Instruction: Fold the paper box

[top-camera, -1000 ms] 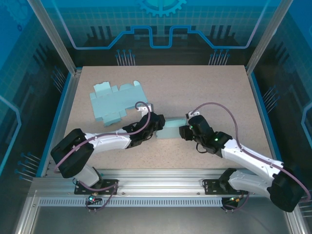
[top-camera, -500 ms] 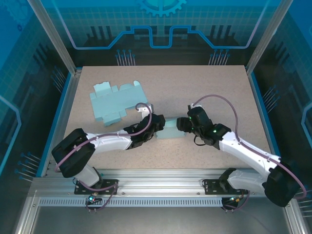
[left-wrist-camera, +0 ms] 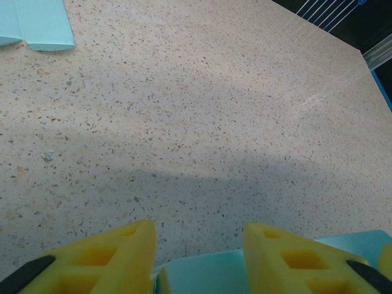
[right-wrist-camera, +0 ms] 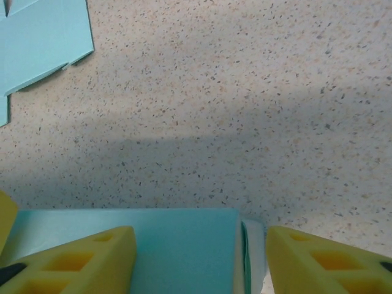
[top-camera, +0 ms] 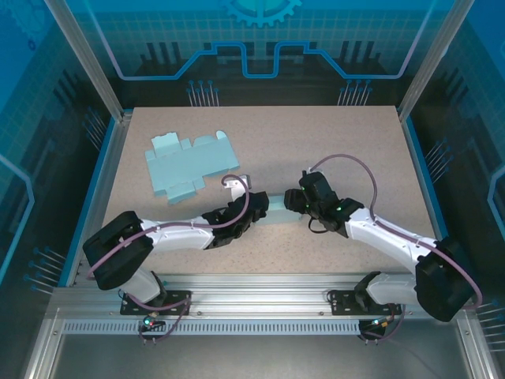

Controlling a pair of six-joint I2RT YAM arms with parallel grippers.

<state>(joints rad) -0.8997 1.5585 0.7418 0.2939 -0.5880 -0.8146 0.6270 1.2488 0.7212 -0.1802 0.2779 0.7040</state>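
Top view: a speckled beige table (top-camera: 331, 150), a smooth teal card cutout (top-camera: 185, 166) lying flat far-left, and a small folded box (top-camera: 274, 207) mid-table between the arms. Left gripper (left-wrist-camera: 199, 245) pinches its end in yellow wedge fingers; right gripper (right-wrist-camera: 200, 245) straddles it, jaws parted.

Far tabletop (top-camera: 331, 142) open; flat blank (top-camera: 185, 166) (far left), box (top-camera: 276, 208) mid-table obstruct.

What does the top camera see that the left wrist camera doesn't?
Top: the left claw and right claw at the two ends of the box, plus the whole flat sheet lying apart from them. Left wrist: a close look at the yellow fingers, with the box's edge between them. Both: the speckled table, the box, and at least a corner of the sheet.
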